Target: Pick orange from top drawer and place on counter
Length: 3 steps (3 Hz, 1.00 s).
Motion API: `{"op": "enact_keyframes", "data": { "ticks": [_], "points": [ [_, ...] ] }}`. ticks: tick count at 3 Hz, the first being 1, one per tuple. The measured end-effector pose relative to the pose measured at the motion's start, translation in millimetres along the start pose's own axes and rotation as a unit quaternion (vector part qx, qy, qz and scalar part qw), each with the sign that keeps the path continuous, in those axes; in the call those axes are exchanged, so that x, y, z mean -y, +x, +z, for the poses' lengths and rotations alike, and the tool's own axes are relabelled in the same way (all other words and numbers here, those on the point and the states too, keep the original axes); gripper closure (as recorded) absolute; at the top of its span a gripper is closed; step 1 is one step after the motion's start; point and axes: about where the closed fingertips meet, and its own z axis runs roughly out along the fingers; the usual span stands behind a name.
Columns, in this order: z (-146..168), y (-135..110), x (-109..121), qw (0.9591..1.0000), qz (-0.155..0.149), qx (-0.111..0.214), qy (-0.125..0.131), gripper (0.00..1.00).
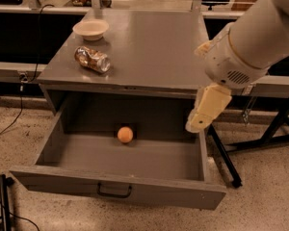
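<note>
The orange [125, 134] lies on the floor of the open top drawer [159, 189], near its back wall and a little left of centre. A small dark handle sits at the middle of the drawer's front panel. Above it, the grey counter [149, 47] carries only a bowl and a can on its left side. My gripper [198, 121] hangs down from the white arm at the right, over the drawer's right rear corner. It is well to the right of the orange, higher than it, and not touching it.
A cream bowl [90, 29] and a crushed shiny can [92, 59] stand on the counter's left part. Black stand legs [226, 162] cross the floor right of the drawer. A black frame [4, 201] and a cable [19, 105] are at the left.
</note>
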Motion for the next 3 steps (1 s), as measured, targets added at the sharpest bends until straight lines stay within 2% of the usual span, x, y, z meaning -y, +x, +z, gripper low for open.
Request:
{"op": "enact_keyframes", "data": {
  "ticks": [1,2,3],
  "points": [
    [0,-10,0,0.9994,-0.017,0.023,-0.018,0.00],
    [33,-40,-23,0.9951,-0.030,0.078,-0.053,0.00],
    [88,-65,-55,0.9888,-0.017,0.130,-0.071,0.00]
  ]
}}
